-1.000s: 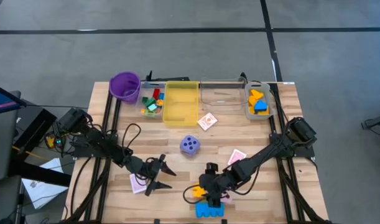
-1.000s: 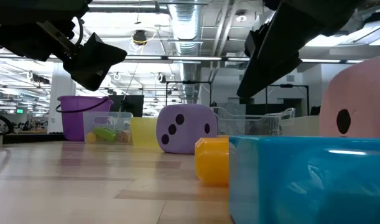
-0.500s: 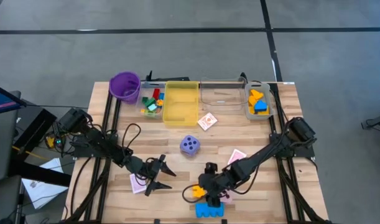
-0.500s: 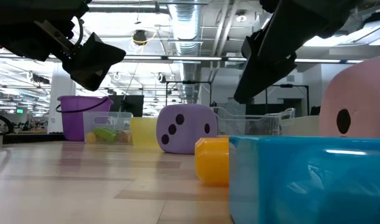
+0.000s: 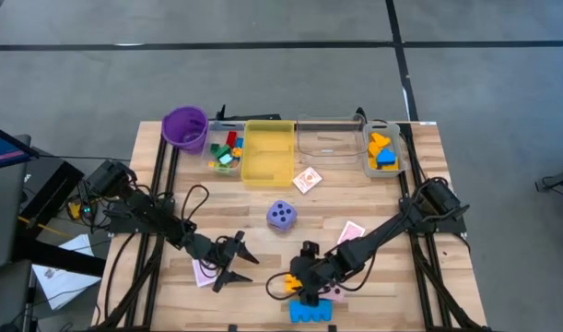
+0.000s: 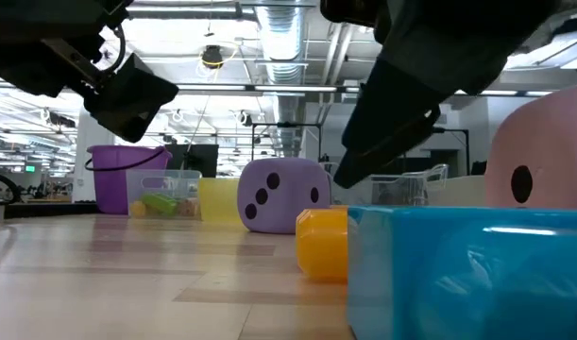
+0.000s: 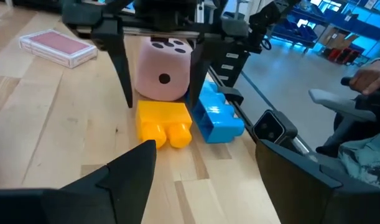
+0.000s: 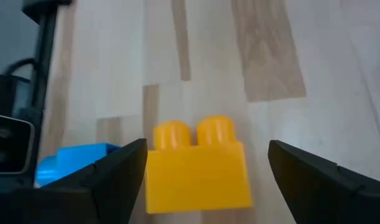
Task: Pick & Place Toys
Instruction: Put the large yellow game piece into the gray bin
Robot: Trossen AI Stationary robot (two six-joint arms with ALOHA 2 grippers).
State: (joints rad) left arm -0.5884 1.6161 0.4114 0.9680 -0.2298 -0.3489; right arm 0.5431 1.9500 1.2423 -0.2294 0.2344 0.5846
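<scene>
A yellow brick lies on the table near the front edge, beside a blue brick and a pink die. My right gripper is open just above the yellow brick, one finger on each side of it without touching. My left gripper is open and empty above the table, to the left, next to a pink-backed card. A purple die sits mid-table. Two more cards lie flat.
Along the far edge stand a purple cup, a clear bin of bricks, a yellow bin, a clear bin and a small bin with orange and blue pieces. A person's hand shows beyond the table.
My right gripper has gone down and a little toward the table's left edge, closer over the yellow brick. The bricks and dice have stayed in place.
</scene>
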